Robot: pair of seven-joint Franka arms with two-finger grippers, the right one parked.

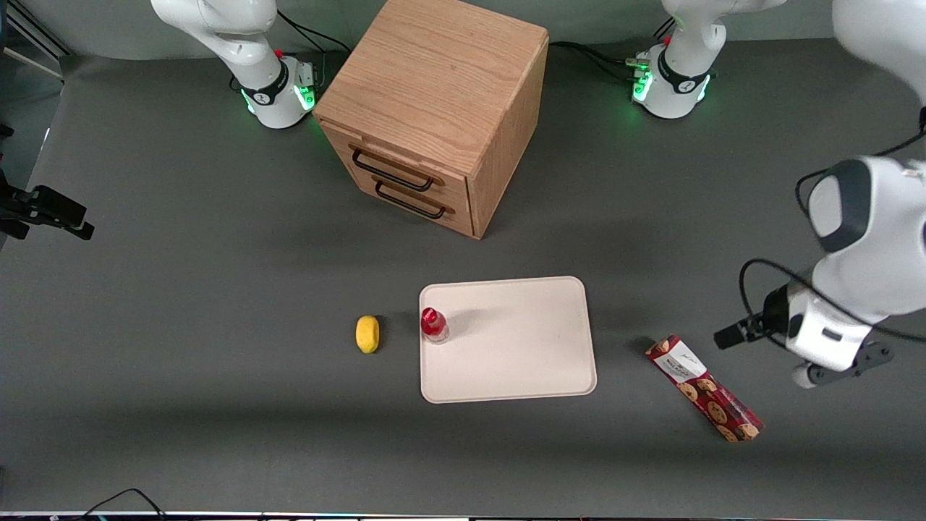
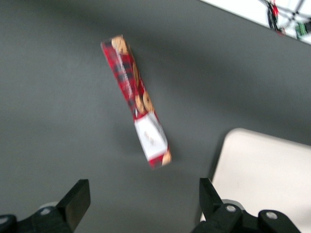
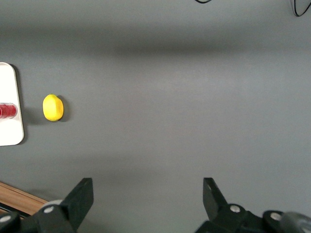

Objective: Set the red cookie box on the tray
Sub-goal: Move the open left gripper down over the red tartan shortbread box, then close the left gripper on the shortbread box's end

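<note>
The red cookie box [image 1: 703, 387] lies flat on the grey table, toward the working arm's end, a short way from the tray; its white label end points toward the tray. It also shows in the left wrist view [image 2: 138, 102]. The cream-white tray [image 1: 521, 347] lies flat mid-table; its corner shows in the left wrist view [image 2: 265, 170]. My left gripper [image 1: 843, 367] hovers above the table beside the box, farther toward the working arm's end. In the left wrist view the gripper [image 2: 143, 201] is open and empty, with the box clear of the fingertips.
A small red-capped bottle [image 1: 434, 325] stands on the tray's edge nearest the parked arm. A yellow lemon [image 1: 367, 333] lies on the table beside it. A wooden drawer cabinet [image 1: 434, 108] stands farther from the front camera than the tray.
</note>
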